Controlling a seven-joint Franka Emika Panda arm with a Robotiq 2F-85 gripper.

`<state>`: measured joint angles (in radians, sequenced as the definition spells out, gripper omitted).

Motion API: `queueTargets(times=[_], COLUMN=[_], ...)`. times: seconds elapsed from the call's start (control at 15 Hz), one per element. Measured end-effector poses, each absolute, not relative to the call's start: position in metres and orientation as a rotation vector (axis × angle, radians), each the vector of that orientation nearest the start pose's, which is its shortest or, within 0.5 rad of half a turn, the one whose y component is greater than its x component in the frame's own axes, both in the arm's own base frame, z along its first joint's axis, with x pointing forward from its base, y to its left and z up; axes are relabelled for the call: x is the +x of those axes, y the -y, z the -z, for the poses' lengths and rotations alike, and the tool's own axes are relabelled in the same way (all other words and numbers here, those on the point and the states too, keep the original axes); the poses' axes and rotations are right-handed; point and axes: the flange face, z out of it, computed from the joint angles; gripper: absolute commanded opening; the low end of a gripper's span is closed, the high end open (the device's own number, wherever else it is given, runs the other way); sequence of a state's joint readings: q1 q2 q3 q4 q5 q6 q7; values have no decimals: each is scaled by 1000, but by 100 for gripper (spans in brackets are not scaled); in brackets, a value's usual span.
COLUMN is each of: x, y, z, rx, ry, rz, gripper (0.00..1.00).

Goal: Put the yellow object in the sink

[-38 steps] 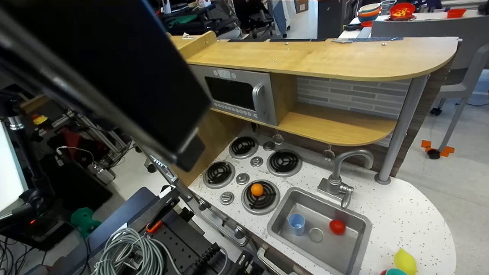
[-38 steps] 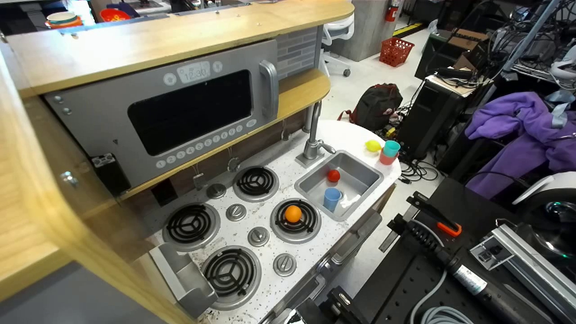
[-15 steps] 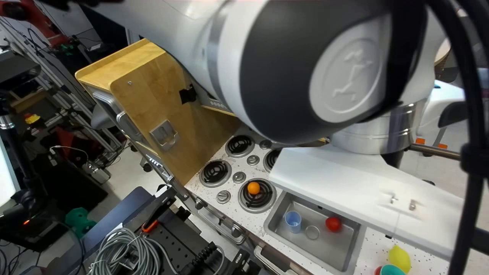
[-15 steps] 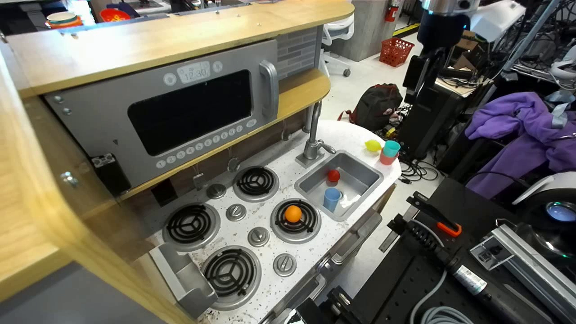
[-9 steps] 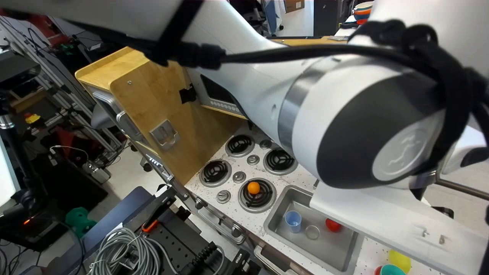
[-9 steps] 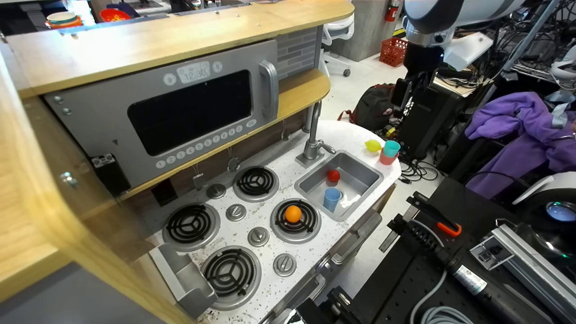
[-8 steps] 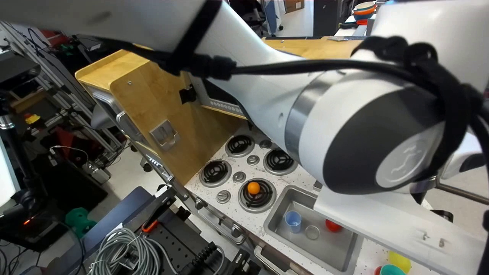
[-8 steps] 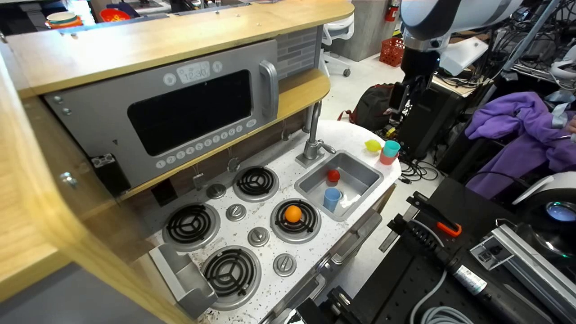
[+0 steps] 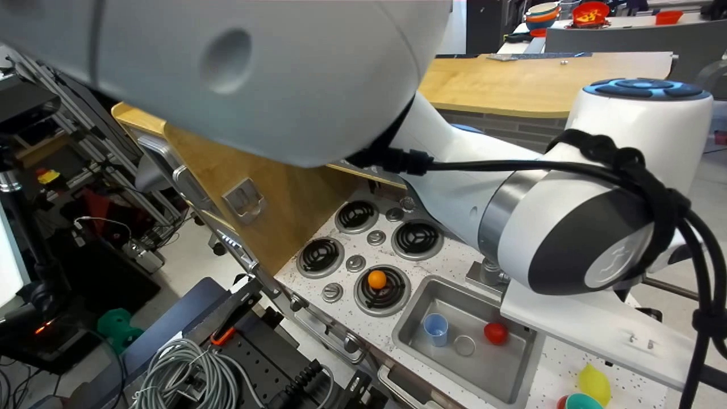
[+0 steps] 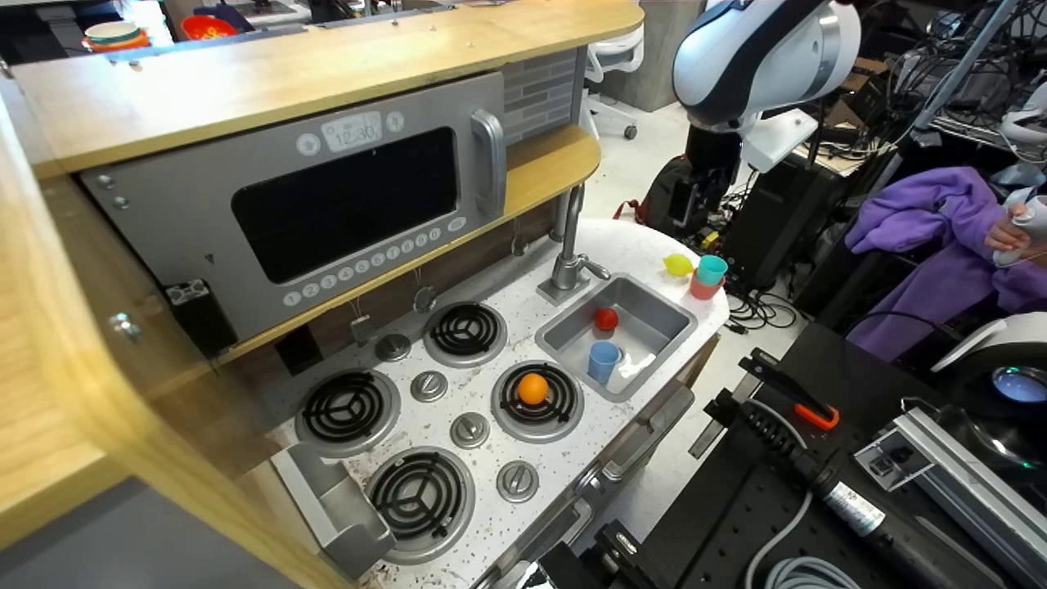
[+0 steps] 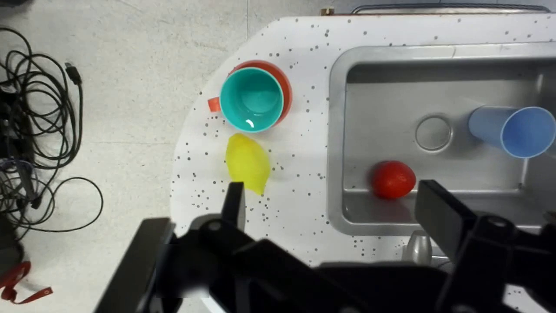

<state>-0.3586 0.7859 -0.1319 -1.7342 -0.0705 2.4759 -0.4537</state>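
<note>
The yellow lemon (image 11: pixel 247 163) lies on its side on the white speckled desk (image 11: pixel 299 200), outside the sink (image 11: pixel 337 152) and near the desk's rounded end. Just beside it, a teal cup (image 11: pixel 252 100) sits stacked in a red mug (image 11: pixel 278 74); I cannot tell whether the lemon touches either. The end effector (image 11: pixel 332 195) has its two fingers (image 11: pixel 441 219) spread wide apart; in the wrist view one finger shows near the lemon's lower tip and the other overlaps the sink's edge. In an exterior view, below the robot arm (image 10: pixel 793 69), the end effector hangs in the air over the rounded end, apart from the lemon.

The sink holds a red tomato-shaped object (image 11: pixel 394 179) and an upright blue cup (image 11: pixel 495 124), well apart, with the round drain (image 11: pixel 433 132) between them. At the back of the sink stands a faucet (image 9: pixel 492 274), in an exterior view mostly hidden by the arm. An orange ball (image 10: pixel 533 388) rests on a coil burner (image 10: pixel 564 406) beside the sink, one of four in the desk. A grey microwave (image 10: pixel 352 204) with 12:30 on its display stands at the back, above the burners.
</note>
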Motion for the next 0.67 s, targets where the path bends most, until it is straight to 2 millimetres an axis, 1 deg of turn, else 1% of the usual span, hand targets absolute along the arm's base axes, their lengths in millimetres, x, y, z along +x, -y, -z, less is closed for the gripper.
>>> queueTargets(times=[0.2, 0.33, 0.67], x=[598, 604, 607], y=[311, 320, 346], z=[-111, -98, -65], rx=[-3252, -3260, -3272], ry=[101, 82, 17], rz=[-148, -151, -185], gripper=[100, 100, 100])
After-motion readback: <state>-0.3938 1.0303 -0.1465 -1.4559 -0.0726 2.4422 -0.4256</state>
